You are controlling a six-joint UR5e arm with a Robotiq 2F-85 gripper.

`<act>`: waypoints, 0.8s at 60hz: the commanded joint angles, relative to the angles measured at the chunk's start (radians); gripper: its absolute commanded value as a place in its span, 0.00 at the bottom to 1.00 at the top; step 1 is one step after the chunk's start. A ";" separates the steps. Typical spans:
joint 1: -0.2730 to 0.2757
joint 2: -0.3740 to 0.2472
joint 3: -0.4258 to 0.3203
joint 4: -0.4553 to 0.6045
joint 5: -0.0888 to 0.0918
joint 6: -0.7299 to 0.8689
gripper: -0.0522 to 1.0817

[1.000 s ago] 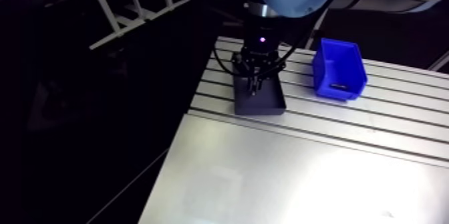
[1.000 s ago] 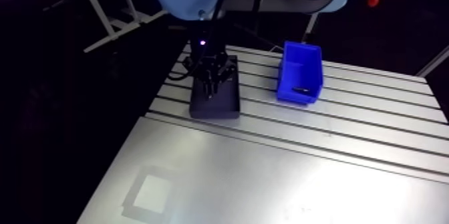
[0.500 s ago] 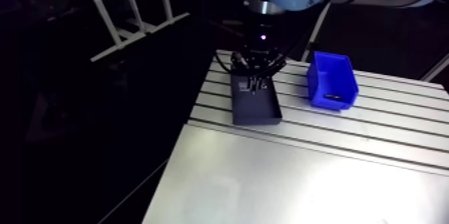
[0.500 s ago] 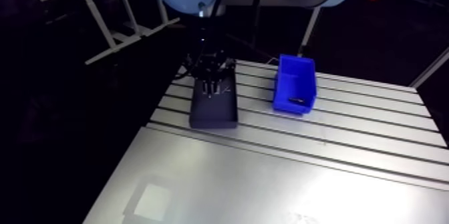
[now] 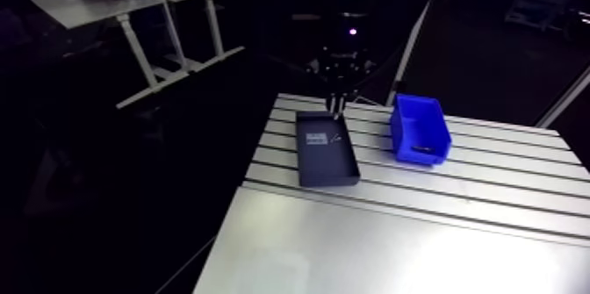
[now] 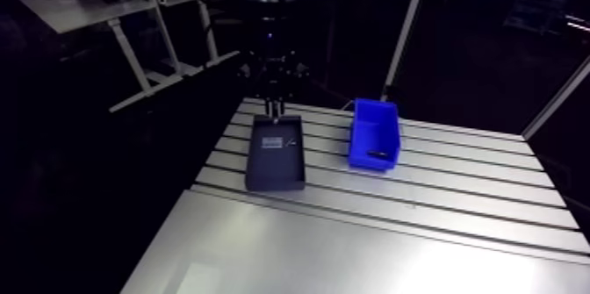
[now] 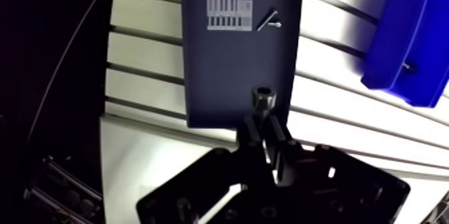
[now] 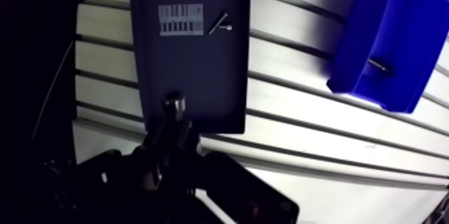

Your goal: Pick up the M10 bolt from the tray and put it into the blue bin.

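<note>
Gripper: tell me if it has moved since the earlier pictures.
Yes. The gripper has risen out of the tray, shut on the bolt.

Gripper (image 7: pixel 264 123) with M10 bolt (image 7: pixel 264 97) at its fingertips clear above tray (image 7: pixel 220 73), open slotted table (image 7: pixel 327 86) beside the fingers, blue bin (image 7: pixel 387 53) walls beyond, top open.

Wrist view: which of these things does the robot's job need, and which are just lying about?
Job: gripper, shut on socket-head bolt; dark tray; blue bin.
Lying about: thin screw and barcode label in tray; small fastener in bin.
</note>
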 commanded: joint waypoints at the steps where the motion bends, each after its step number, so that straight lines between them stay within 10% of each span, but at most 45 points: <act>1: -0.011 -0.034 -0.061 0.098 0.002 -0.213 0.99; 48: -0.225 -0.092 -0.147 0.144 0.019 -1.263 0.97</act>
